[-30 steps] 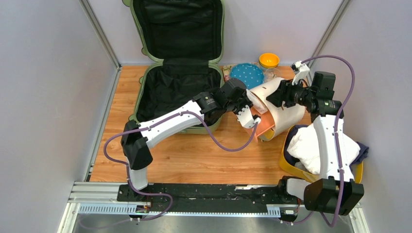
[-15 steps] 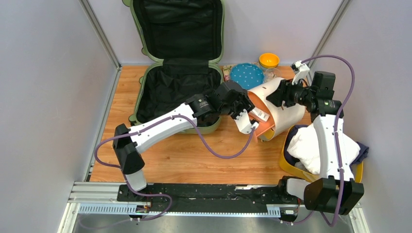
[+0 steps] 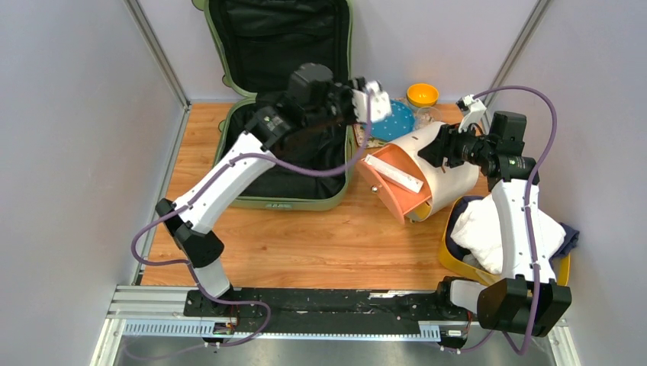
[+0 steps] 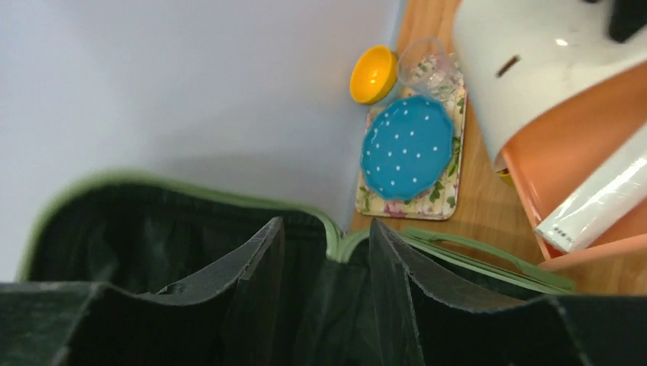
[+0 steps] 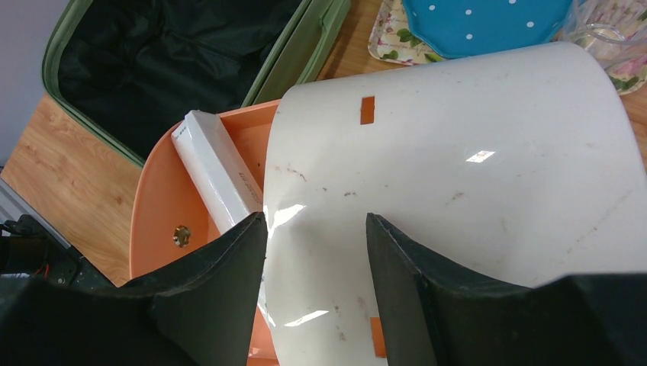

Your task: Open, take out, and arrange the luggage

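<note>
The sage-green luggage (image 3: 290, 203) lies open at the back left, its black-lined lid (image 3: 278, 46) leaning on the wall; its inside looks empty. It also shows in the left wrist view (image 4: 152, 229) and the right wrist view (image 5: 152, 53). My left gripper (image 3: 374, 93) is open and empty, raised above the luggage's back right corner; in its own view (image 4: 326, 244) the fingers straddle the green rim. My right gripper (image 3: 433, 151) is open over the top of the cream drawer box (image 3: 450, 171), its fingertips (image 5: 244, 236) spread over the white shell (image 5: 458, 168).
The box's orange drawer (image 3: 385, 191) stands open with a long white packet (image 3: 393, 174) in it. A blue dotted plate (image 3: 400, 122) on a floral mat, a yellow bowl (image 3: 422, 94) and a glass (image 3: 426, 116) sit behind. A yellow tray (image 3: 458, 263) holding white cloth is at the right.
My left gripper has left the white packet in the orange drawer and swung up and back-left, from the drawer front to above the luggage's back right corner. The right arm has not moved.
</note>
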`<state>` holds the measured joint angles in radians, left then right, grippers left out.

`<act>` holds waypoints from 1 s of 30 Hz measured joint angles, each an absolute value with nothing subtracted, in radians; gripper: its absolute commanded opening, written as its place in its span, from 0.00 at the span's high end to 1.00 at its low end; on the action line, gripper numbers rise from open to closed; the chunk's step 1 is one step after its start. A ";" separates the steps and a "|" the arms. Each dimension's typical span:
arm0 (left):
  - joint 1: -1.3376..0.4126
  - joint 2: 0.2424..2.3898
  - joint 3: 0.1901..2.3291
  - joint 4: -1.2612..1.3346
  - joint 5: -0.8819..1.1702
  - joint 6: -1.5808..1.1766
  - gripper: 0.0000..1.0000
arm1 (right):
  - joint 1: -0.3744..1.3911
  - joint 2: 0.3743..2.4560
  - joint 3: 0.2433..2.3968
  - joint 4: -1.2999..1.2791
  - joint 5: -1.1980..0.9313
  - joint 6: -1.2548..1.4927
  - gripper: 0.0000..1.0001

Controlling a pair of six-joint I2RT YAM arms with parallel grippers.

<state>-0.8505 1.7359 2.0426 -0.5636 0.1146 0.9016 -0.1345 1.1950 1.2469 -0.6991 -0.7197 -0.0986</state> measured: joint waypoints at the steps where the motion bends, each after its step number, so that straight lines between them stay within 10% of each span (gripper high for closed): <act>1: -0.811 1.737 2.059 -0.565 0.126 0.820 0.52 | -0.134 1.195 1.247 -0.699 -0.720 -0.099 0.42; 15: -0.666 1.801 1.975 -0.686 0.339 0.229 0.79 | -0.134 1.194 1.248 -0.709 -0.725 -0.124 0.42; 30: -0.677 1.893 1.938 -0.693 0.475 0.117 0.83 | -0.134 1.188 1.250 -0.725 -0.724 -0.129 0.42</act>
<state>-0.6765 1.8931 1.9385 -0.6933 0.4751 0.1173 -0.1345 1.1885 1.2503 -0.7254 -0.7238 -0.1287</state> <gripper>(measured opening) 0.176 0.577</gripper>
